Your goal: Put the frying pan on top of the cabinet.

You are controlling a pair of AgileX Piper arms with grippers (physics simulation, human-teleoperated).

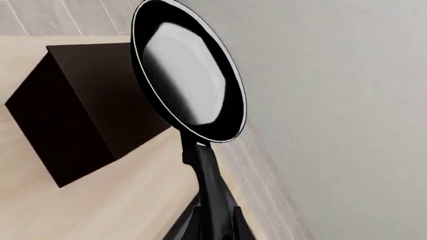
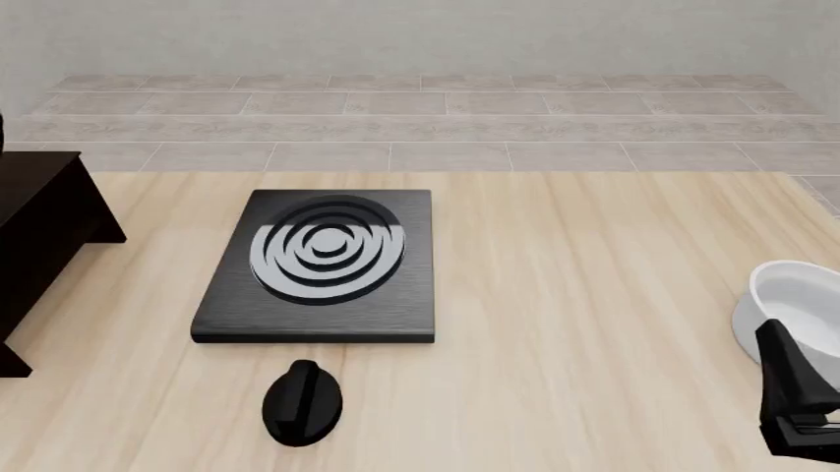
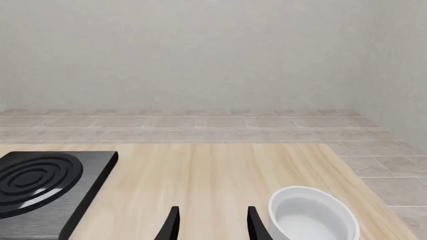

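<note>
Two claws show. Left claw is clamped on the frying pan's handle, holding the frying pan in the air with its pale inside toward the wrist camera; the cabinet stands beyond it on the surface. Right claw hangs empty, its fingers parted, with the white bowl just beside it. Farther out lies the stove plate, with a black knob near its front edge.
</note>
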